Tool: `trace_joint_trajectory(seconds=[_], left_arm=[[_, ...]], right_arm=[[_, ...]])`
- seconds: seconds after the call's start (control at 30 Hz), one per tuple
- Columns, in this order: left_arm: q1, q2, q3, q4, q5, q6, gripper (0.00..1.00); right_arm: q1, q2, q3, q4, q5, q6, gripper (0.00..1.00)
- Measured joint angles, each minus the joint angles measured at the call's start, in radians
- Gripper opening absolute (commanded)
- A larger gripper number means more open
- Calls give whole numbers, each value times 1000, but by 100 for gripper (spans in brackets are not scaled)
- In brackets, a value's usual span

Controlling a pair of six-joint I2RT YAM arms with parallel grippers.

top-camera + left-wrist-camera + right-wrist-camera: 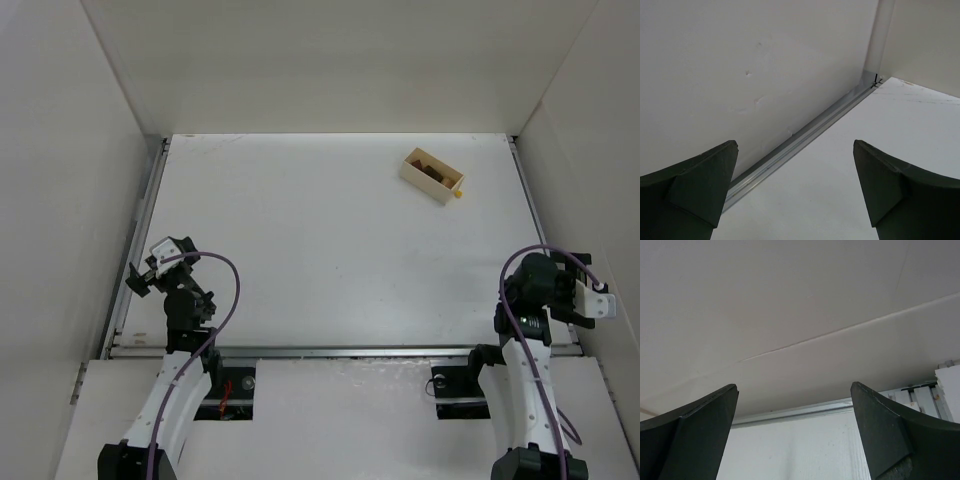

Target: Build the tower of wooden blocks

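Observation:
Small brown wooden blocks, one darker, show inside a pale cream box at the far right of the table; they are too small to tell how they are stacked. A tiny yellow bead lies at the box's right end. My left gripper is at the near left by the wall, open and empty; its wrist view shows only table and wall. My right gripper is at the near right, open and empty, facing the right wall. Both are far from the blocks.
White walls enclose the table on the left, back and right. An aluminium rail runs along the left wall's foot, and another runs under the right wall. Purple cables loop over both arms.

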Motion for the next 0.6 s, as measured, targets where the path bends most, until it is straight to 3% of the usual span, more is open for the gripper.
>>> trace_joint_trajectory(seconds=[0.17, 0.3, 0.47, 0.6], left_arm=[[0, 0, 0, 0, 0, 0, 100], [0, 2, 0, 0, 0, 0, 100], [2, 44, 0, -6, 14, 0, 100], [20, 64, 8, -66, 97, 15, 100]], right_arm=[[0, -31, 0, 0, -5, -20, 100], [0, -117, 8, 16, -93, -137, 100], [0, -115, 190, 36, -461, -362, 100], [1, 132, 528, 13, -804, -429, 100]])
